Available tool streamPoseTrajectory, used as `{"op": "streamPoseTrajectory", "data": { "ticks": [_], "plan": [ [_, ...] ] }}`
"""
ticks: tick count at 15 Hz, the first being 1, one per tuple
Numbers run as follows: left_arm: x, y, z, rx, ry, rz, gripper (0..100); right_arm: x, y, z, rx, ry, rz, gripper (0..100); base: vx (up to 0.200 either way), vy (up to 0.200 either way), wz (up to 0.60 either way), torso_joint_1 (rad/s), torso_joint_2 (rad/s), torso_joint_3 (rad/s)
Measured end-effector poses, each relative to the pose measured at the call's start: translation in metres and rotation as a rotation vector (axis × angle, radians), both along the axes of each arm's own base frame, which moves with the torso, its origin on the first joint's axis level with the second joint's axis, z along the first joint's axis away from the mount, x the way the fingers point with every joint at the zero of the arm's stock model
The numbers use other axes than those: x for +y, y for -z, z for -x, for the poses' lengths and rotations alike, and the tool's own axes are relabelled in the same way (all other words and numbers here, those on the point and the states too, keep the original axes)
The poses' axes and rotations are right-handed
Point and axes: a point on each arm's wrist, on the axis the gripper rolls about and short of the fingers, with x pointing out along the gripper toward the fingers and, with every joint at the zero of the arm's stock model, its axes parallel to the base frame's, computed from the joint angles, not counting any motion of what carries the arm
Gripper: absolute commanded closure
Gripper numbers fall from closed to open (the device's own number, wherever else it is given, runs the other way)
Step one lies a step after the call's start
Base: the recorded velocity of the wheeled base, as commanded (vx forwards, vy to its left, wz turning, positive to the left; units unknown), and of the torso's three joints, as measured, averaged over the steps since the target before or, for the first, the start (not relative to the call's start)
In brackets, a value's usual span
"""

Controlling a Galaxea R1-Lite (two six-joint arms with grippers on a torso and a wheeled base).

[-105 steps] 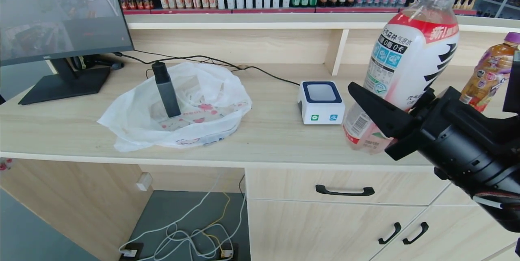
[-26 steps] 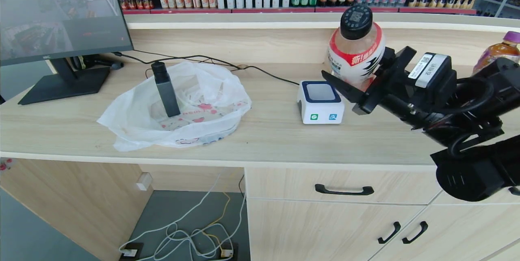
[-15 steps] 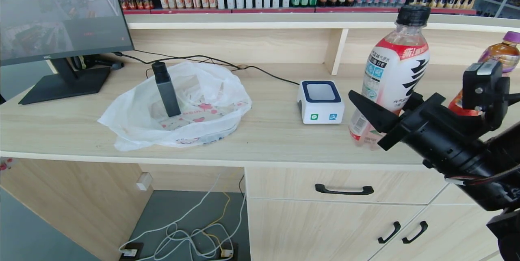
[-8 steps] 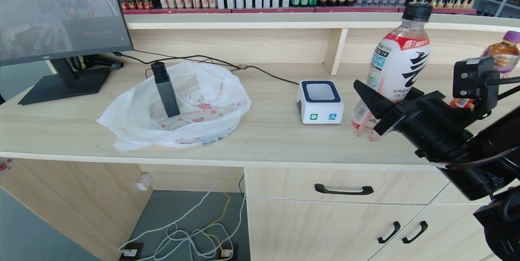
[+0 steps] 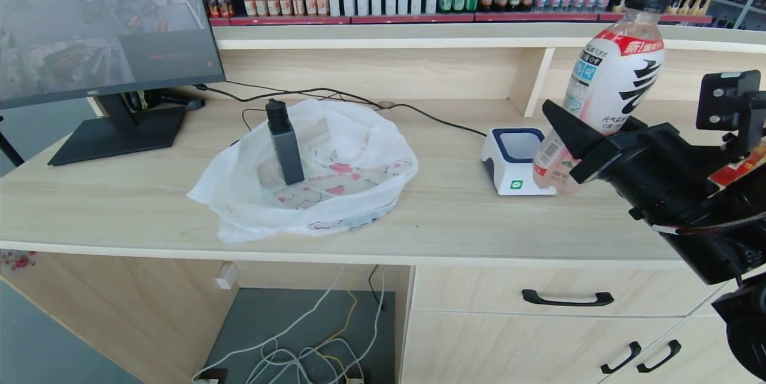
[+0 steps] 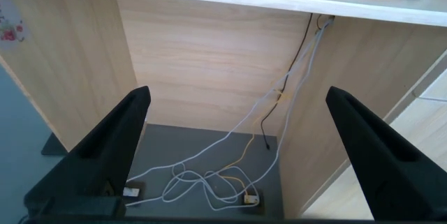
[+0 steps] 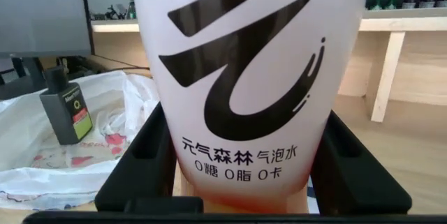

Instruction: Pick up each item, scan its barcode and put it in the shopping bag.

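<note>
Bottle [image 5: 604, 91], white-labelled: your right gripper [image 5: 568, 133] clamps its lower body, tilted, just beside the scanner [image 5: 508, 162]. Your left gripper [image 6: 237, 147] gapes wide, empty, facing the space below the counter [image 5: 449, 228]. Shopping bag [image 5: 239, 183] holds one upright dark flask [image 5: 285, 145].

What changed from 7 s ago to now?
The right gripper tipped the drink bottle over by the scanner, tipped it back, and has now carried it left; in the head view its base overlaps the scanner's right edge. The head camera also shifted, so the counter sits further right. Unchanged: the grip on the bottle, the shopping bag with the dark bottle in it, the scanner's spot.
</note>
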Motion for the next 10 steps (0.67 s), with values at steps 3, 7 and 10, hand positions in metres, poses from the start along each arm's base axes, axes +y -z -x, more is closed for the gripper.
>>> {"op": "streamPoseTrajectory", "data": {
  "ticks": [3,7,10],
  "plan": [
    [0.0,0.0,0.0,0.0,0.0,0.0,0,-0.0023,-0.0041,0.0027,-0.011,0.005,-0.004,100,0.0,0.2,0.0,0.019,0.01,-0.002],
    [0.0,0.0,0.0,0.0,0.001,-0.001,0,-0.0048,-0.0091,0.0096,-0.032,0.002,-0.011,100,0.0,0.2,0.0,-0.005,0.0,0.001],
    [0.0,-0.0001,0.0,-0.001,0.0,-0.002,0,-0.0055,-0.0103,0.0112,-0.035,0.002,-0.013,100,0.0,0.0,0.0,0.0,0.0,0.0]
  ]
}}
